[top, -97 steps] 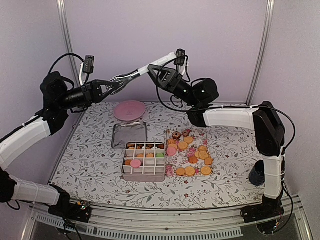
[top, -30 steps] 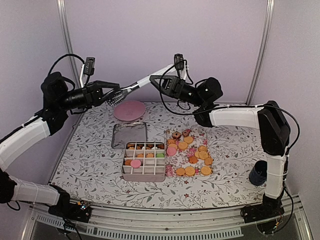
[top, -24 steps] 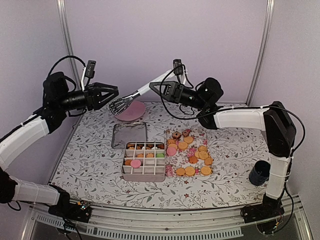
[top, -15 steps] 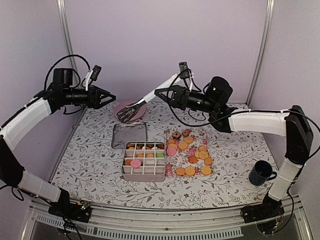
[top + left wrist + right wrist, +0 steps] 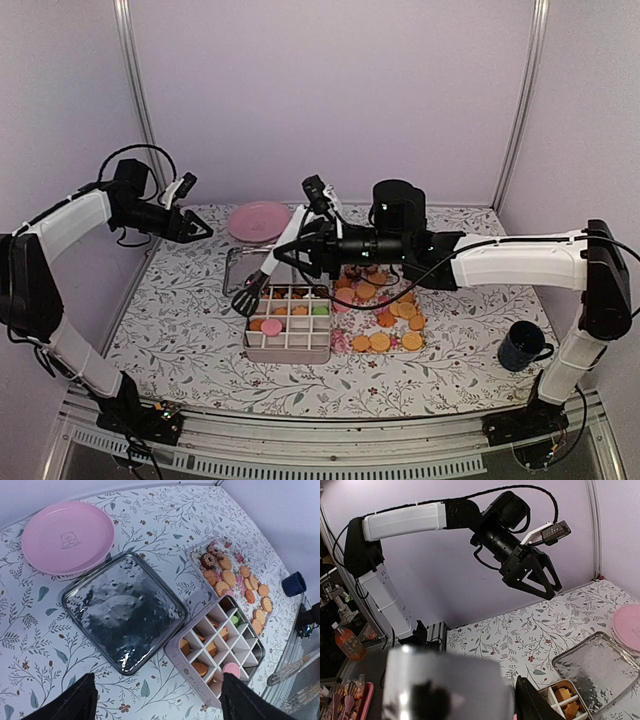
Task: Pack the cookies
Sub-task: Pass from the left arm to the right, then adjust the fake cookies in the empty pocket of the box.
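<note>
1. The left arm [image 5: 70, 215] rises along the frame's left edge; the left gripper [image 5: 195, 228] points right, upper left, jaws spread wide, holding nothing.
2. The right arm [image 5: 510, 260] stretches from the right edge to centre; the right gripper [image 5: 290, 252] is clamped on a spatula [image 5: 247, 298].

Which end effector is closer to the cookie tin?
Right. The right end effector, holding a spatula, hovers just beyond the tin; the left end effector is far left.
</note>
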